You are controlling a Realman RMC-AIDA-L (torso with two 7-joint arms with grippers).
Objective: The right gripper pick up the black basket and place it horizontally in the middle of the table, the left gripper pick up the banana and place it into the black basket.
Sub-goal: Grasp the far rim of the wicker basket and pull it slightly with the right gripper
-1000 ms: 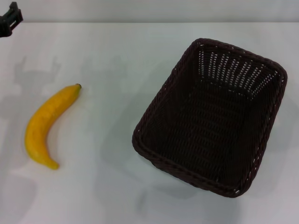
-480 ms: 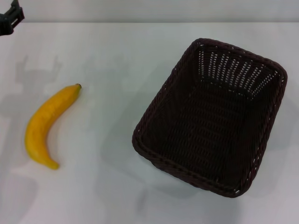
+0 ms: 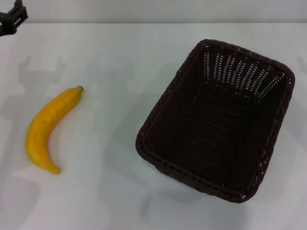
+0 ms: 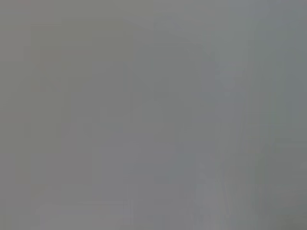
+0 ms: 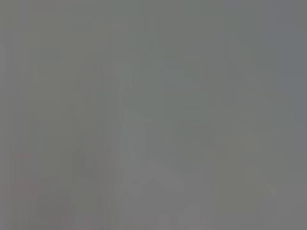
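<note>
the basket (image 3: 218, 120) lies skewed on the table's (image 3: 120, 57) right; the right gripper is unseen, its jaws open.

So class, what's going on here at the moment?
Nothing is being handled yet. The banana lies alone on the left of the white table, apart from the black basket, which sits empty and at an angle on the right. The left tool only peeks in at the far left corner, well away from the banana. The right tool is out of sight.
</note>
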